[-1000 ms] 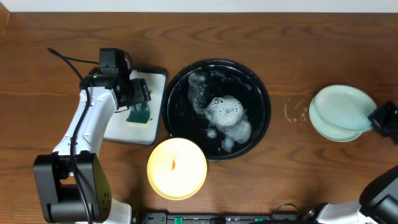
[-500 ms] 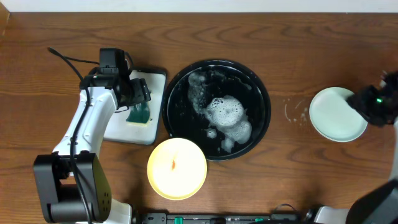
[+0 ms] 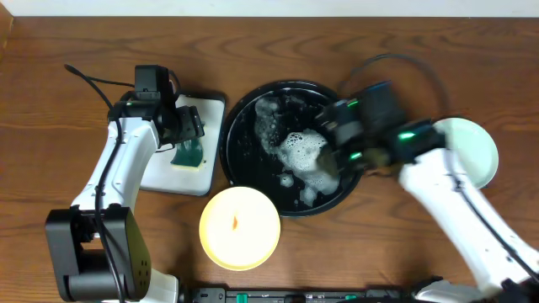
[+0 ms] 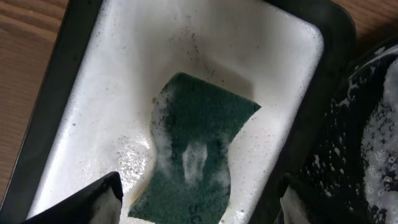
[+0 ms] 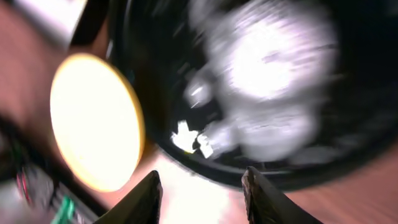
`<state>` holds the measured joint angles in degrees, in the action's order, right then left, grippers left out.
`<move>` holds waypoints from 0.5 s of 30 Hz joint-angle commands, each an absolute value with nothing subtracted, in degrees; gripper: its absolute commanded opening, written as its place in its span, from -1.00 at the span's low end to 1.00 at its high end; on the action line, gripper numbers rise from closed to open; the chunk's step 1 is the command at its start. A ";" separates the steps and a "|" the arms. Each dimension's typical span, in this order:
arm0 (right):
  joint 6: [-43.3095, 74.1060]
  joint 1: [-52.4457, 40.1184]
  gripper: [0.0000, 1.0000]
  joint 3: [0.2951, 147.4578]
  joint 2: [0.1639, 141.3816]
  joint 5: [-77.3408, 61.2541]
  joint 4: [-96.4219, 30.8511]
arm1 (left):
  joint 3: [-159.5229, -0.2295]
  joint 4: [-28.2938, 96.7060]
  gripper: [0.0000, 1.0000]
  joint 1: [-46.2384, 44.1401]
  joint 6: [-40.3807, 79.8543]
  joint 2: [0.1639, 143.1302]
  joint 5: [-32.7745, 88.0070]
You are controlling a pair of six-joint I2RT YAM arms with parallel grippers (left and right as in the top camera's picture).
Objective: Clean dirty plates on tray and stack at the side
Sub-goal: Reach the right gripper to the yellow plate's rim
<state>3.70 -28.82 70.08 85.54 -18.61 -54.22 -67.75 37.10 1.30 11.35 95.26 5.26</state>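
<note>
Where it rests, the yellow plate (image 3: 240, 227) faces up.

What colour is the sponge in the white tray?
Dark green sponge, clearest in the left wrist view.

Glossy black tray (image 3: 240, 147), rough green sponge (image 4: 199, 143), grained wooden table (image 3: 472, 34)

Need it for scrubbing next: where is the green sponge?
Overhead, the green sponge lies in the white rectangular tray at table left, beside the black round tray.
</note>
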 commanded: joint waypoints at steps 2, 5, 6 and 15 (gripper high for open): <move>2.74 -39.00 -0.15 68.53 91.85 -16.32 -53.71 | -66.96 37.28 0.61 1.58 11.27 95.37 5.37; 8.56 -44.14 -0.20 68.53 96.53 -14.70 -50.70 | -66.96 37.28 0.61 1.58 11.27 95.37 5.37; 11.31 -45.21 -0.23 68.53 97.91 -13.04 -49.89 | -66.96 37.28 0.61 1.58 11.27 95.37 5.37; 19.94 -47.33 -0.56 68.51 104.51 -7.53 -46.70 | -66.96 37.28 0.61 1.58 11.27 95.37 5.37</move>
<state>16.14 -47.18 68.71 103.79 -10.55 -47.22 -67.75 37.10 1.30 11.35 95.26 5.26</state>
